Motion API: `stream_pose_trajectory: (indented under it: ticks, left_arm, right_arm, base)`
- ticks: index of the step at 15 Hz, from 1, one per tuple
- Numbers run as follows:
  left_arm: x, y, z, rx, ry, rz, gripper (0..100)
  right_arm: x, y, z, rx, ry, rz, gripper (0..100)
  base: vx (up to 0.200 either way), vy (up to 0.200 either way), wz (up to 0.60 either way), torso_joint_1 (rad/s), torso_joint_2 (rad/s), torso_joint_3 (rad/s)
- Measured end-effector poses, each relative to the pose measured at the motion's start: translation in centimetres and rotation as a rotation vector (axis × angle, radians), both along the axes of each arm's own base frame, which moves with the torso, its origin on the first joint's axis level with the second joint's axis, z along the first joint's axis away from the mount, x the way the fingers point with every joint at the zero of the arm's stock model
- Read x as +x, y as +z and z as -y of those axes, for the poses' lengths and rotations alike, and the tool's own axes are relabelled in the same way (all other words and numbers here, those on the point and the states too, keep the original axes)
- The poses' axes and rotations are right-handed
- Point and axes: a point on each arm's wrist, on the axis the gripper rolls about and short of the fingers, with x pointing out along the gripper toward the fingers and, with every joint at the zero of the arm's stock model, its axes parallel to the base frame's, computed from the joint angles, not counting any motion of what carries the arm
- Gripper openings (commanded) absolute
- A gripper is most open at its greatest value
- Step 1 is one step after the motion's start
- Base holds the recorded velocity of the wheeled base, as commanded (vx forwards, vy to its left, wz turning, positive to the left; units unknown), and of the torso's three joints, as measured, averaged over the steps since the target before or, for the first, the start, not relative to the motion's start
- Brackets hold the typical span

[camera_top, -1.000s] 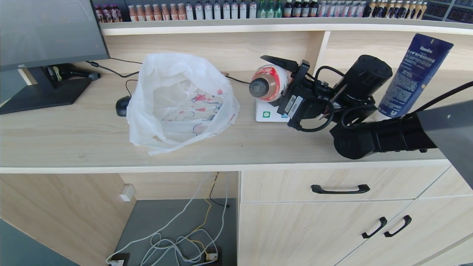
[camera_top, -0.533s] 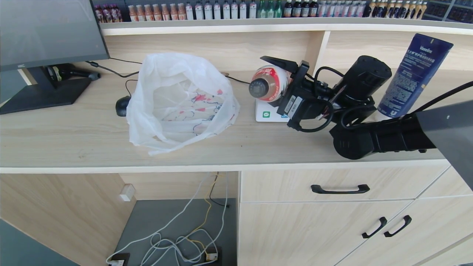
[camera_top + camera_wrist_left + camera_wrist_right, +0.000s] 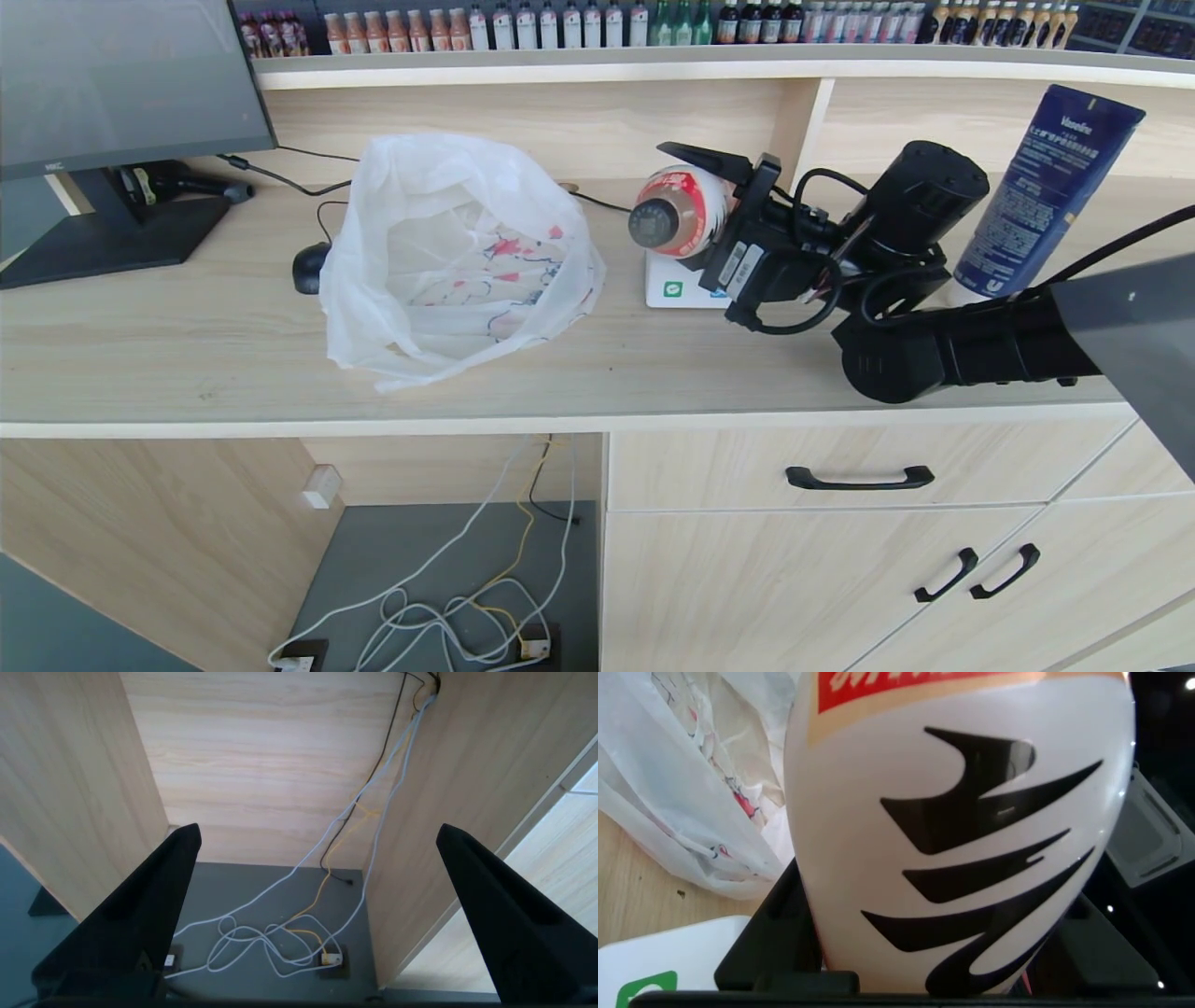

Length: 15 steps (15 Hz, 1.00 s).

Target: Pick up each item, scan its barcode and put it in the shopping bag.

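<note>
Head view first: the bottle [image 3: 677, 210] is held tilted, cap end up, in the right gripper [image 3: 691, 201], up off the counter [image 3: 187, 345] toward its back edge, a bit right of the middle. Its dark round cap end is turned toward the shopping bag [image 3: 457, 252]. One black finger runs over the top of it; the other is hidden behind the bottle. Right wrist view helps here: the glossy white bottle [image 3: 962, 831], with black swooshes and a red band, is wedged between black gripper parts on both sides, so the fingers are clamped on it. Its top and bottom are cut off there.

Right under it sits a flat white scanner box [image 3: 674, 285] with a green mark, mostly covered by the gripper. The bag is thin, crinkly, see-through white plastic with red and blue print, slumped open mid-counter; can't really tell what's inside, if anything.

A black mouse [image 3: 308, 266] peeks out at the bag's far left side. The monitor [image 3: 121, 75] stands at the back left corner, screen cut off. A tall blue tube [image 3: 1046, 191] stands near the right end, its base hidden by the arm.

Left wrist view: the left gripper [image 3: 318, 840] hangs in the gap under the counter, its black fingers [image 3: 140, 915] spread wide with nothing between them, over tangled cables [image 3: 308, 915] on the floor.
</note>
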Motion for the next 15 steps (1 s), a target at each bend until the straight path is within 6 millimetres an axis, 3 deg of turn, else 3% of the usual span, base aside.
stream_pose_trajectory:
  ticks: [8,12,15]
  left_arm:
    - [0.0,0.0,0.0,0.0,0.0,0.0,100]
    - [0.0,0.0,0.0,0.0,0.0,0.0,100]
    - [0.0,0.0,0.0,0.0,0.0,0.0,100]
  right_arm:
    - [-0.6,0.4,-0.9,0.007,0.018,0.005,0]
    - [-2.7,1.4,-1.4,0.034,0.025,-0.03,0]
    - [-5.3,2.7,-1.5,0.087,0.045,-0.106,0]
  base:
    - [0.0,0.0,0.0,0.0,0.0,0.0]
    - [0.0,0.0,0.0,0.0,0.0,0.0]
    - [0.0,0.0,0.0,0.0,0.0,0.0]
